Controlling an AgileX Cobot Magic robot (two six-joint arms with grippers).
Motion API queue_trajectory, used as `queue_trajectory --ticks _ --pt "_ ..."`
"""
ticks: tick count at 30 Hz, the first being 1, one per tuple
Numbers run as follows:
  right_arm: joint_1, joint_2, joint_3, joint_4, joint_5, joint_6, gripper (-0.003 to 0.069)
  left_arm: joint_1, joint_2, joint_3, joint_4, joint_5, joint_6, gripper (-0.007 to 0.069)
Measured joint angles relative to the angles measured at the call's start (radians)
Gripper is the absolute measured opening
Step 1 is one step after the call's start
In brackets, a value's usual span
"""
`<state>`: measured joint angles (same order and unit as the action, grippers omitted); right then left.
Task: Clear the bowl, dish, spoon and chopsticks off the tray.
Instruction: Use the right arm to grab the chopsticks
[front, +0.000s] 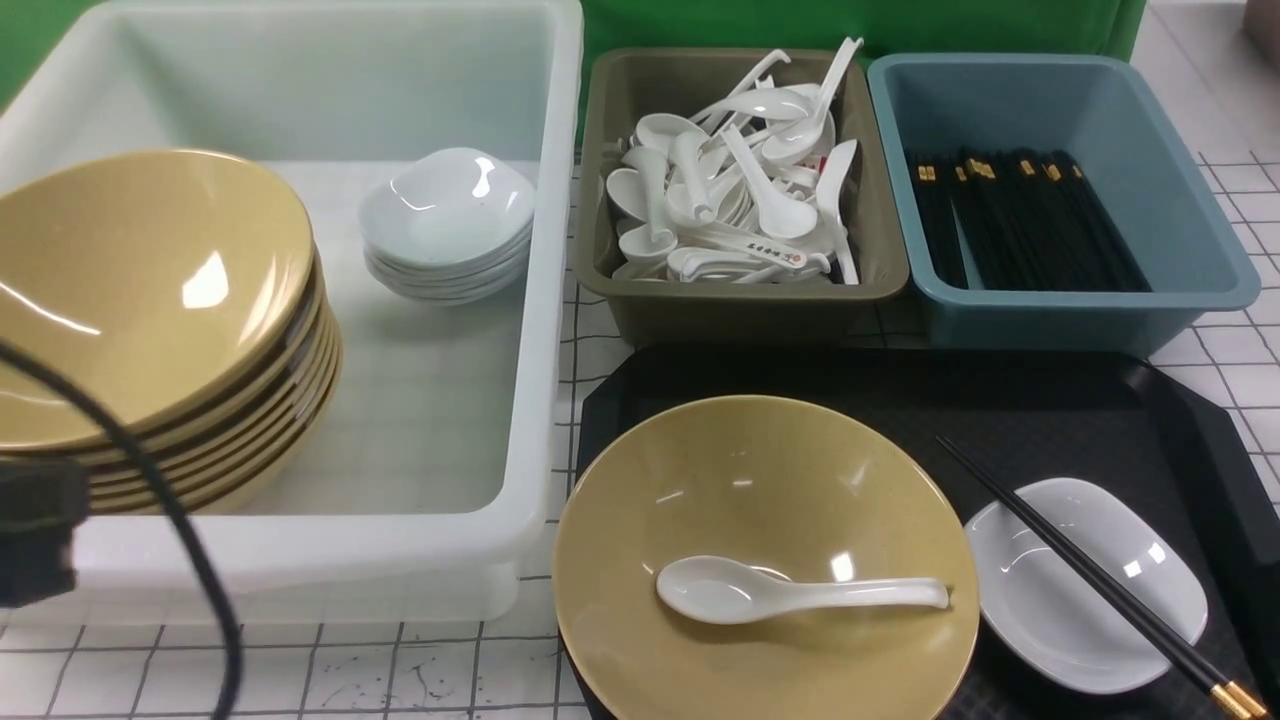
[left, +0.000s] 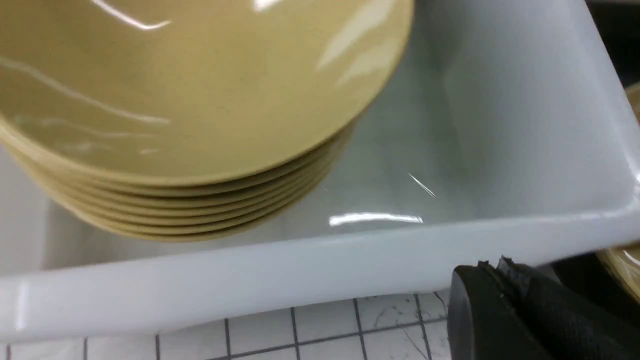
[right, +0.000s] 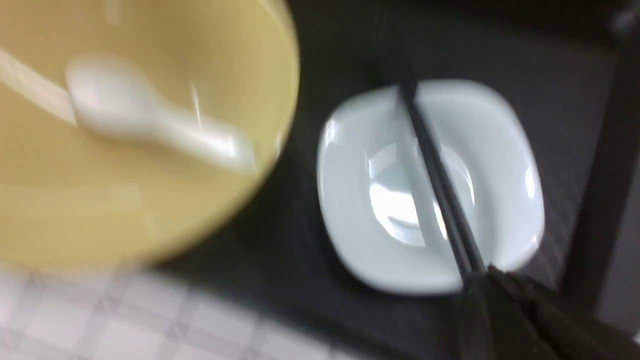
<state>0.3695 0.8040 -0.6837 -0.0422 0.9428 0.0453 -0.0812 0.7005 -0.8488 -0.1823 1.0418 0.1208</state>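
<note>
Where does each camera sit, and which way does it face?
Front view: between the arms, looking forward and down at tray, white tub, olive bin, blue bin; cable and left arm partly show.
Left wrist view: over the tub's near wall, facing the stacked bowls; left end effector partly shows.
Right wrist view: over the tray, facing dish and chopsticks; right end effector shows.
Front and right wrist share bowl, spoon, dish.

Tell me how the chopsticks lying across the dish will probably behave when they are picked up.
The chopsticks look thin, stiff and probably light. They rest across the rim of the dish, so pressing on one end may make them see-saw. They are two loose, glossy sticks, so they could slip or separate unless both are pinched together.
</note>
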Motion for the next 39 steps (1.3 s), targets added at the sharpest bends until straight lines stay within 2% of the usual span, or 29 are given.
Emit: queue_trajectory --ticks 3,6,8,10,13,14,15,17,21,24,28,32,33,35,39 --pt "0.0 0.158 -0.098 0.0 0.103 -0.07 0.0036 -0.122 0.109 -0.055 -0.031 0.034 0.052 -0.0006" --pt "0.0 0.265 -0.133 0.0 0.118 -0.079 0.0046 -0.2 0.179 -0.088 -0.063 0.043 0.076 -0.0006" --pt "-0.001 0.361 -0.153 0.005 0.118 -0.083 0.0081 -0.3 0.262 -0.114 -0.09 0.041 0.09 -0.0006" --pt "-0.012 0.435 -0.162 0.012 0.114 -0.095 0.0148 -0.365 0.326 -0.13 -0.1 0.037 0.094 -0.0006" --pt "-0.043 0.545 -0.176 0.019 0.087 -0.119 0.0297 -0.467 0.409 -0.139 -0.106 0.03 0.099 -0.0006" --pt "-0.043 0.551 -0.177 0.019 0.085 -0.122 0.0308 -0.477 0.414 -0.139 -0.106 0.028 0.101 -0.0006" --pt "-0.062 0.595 -0.189 0.021 0.067 -0.141 0.04 -0.516 0.451 -0.142 -0.106 0.016 0.106 -0.0006" --pt "-0.08 0.654 -0.21 0.021 0.048 -0.171 0.0491 -0.551 0.483 -0.142 -0.106 0.002 0.111 -0.0006" --pt "-0.087 0.747 -0.246 0.022 0.016 -0.217 0.056 -0.585 0.534 -0.142 -0.107 -0.041 0.121 -0.0006" --pt "-0.087 0.78 -0.261 0.022 0.005 -0.23 0.0561 -0.586 0.546 -0.142 -0.107 -0.053 0.124 -0.0006" --pt "-0.087 0.844 -0.282 0.022 -0.006 -0.234 0.051 -0.586 0.553 -0.142 -0.104 -0.073 0.139 -0.0006" --pt "-0.087 0.859 -0.287 0.022 0.004 -0.232 0.0351 -0.586 0.553 -0.142 -0.102 -0.095 0.146 -0.0006" --pt "-0.087 0.858 -0.29 0.023 0.016 -0.229 0.0265 -0.586 0.553 -0.142 -0.102 -0.099 0.146 -0.0006" --pt "-0.087 0.847 -0.29 0.023 0.038 -0.225 0.0153 -0.586 0.553 -0.142 -0.102 -0.109 0.146 -0.0006" --pt "-0.087 0.791 -0.29 0.023 0.077 -0.222 0.016 -0.586 0.553 -0.142 -0.103 -0.139 0.146 -0.0006"
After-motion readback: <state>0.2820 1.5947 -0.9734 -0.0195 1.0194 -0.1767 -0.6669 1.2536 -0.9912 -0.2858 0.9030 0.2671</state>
